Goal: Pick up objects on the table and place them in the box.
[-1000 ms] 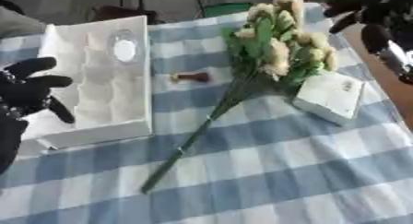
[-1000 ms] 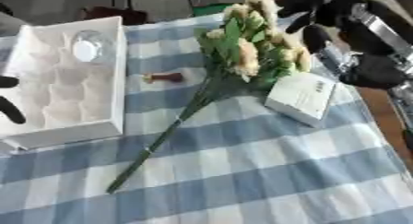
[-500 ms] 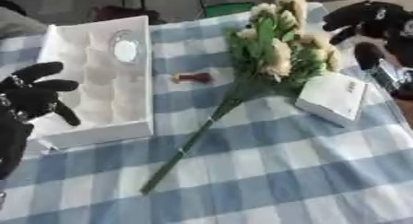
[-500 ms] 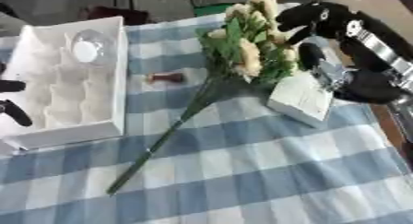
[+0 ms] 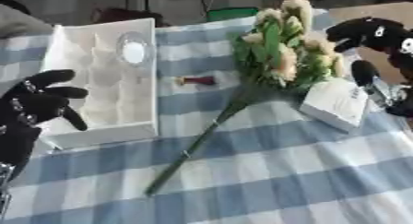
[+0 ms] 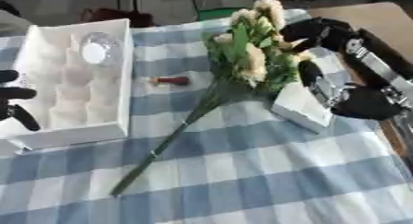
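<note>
Left eye view: one box, one bouquet, one white packet, one small red thing; left hand open, empty; right hand open, empty, right of the flowers.

I get soft, even light and faint shadows — everything slightly blurred; the white box looks washed out, perhaps from glare.

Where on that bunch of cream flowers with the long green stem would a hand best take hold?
Probably mid-stem of the bunch of cream flowers, around, coming down from above. The stem lies flat on the checked cloth with bare space either side; the blooms look crushable and the right hand crowds them.
</note>
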### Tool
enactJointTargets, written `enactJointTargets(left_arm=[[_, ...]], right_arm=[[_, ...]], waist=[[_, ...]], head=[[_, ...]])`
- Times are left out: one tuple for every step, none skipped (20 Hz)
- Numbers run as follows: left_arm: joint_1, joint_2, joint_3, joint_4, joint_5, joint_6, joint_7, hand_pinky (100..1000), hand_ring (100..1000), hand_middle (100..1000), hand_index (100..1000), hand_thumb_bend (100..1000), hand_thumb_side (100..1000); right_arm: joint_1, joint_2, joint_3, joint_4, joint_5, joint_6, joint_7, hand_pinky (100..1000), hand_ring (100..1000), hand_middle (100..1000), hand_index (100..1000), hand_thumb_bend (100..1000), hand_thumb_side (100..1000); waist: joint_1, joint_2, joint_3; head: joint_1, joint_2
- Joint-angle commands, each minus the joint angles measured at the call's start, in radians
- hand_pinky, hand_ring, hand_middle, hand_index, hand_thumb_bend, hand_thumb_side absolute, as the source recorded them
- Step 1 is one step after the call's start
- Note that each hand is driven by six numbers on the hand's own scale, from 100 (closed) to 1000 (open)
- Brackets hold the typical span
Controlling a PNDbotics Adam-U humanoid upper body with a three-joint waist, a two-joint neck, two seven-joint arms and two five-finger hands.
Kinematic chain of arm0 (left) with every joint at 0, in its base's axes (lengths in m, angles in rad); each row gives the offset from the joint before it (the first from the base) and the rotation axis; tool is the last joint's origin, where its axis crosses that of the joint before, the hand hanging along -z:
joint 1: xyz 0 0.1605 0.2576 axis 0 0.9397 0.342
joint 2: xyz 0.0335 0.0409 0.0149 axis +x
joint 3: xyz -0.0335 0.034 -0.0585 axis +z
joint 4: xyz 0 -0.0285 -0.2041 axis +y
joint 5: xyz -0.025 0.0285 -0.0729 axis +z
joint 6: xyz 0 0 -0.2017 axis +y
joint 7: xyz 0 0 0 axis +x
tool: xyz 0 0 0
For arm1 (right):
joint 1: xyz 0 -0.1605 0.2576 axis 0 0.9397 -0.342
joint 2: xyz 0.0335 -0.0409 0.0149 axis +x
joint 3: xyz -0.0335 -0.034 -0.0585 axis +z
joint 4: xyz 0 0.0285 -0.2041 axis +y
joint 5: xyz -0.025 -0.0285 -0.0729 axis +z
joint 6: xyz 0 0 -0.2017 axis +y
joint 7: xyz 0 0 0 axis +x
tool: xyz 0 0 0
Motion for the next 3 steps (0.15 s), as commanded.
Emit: enactJointTargets(left_arm=[[-0.005, 0.009, 0.002, -0.021, 0.002, 0.001, -0.004, 515, 806, 870, 776, 175, 760], [-0.004, 0.009, 0.002, -0.021, 0.002, 0.003, -0.004, 515, 805, 869, 775, 177, 761], [-0.003, 0.008, 0.002, -0.021, 0.002, 0.004, -0.004, 514, 804, 869, 775, 177, 761]], right_arm=[[-0.005, -0.011, -0.013, -0.023, 0.012, -0.005, 0.0, 766, 860, 855, 932, 100, 638], [-0.003, -0.011, -0.013, -0.022, 0.012, -0.005, 0.0, 766, 860, 856, 933, 100, 639], [-0.001, -0.01, -0.013, -0.022, 0.012, -0.006, 0.001, 766, 860, 856, 933, 100, 638]], waist=[[-0.007, -0.018, 0.002], [-0.009, -0.019, 0.002], [-0.01, -0.019, 0.002]], head=[[0.002, -0.008], [0.003, -0.009], [0.003, -0.011]])
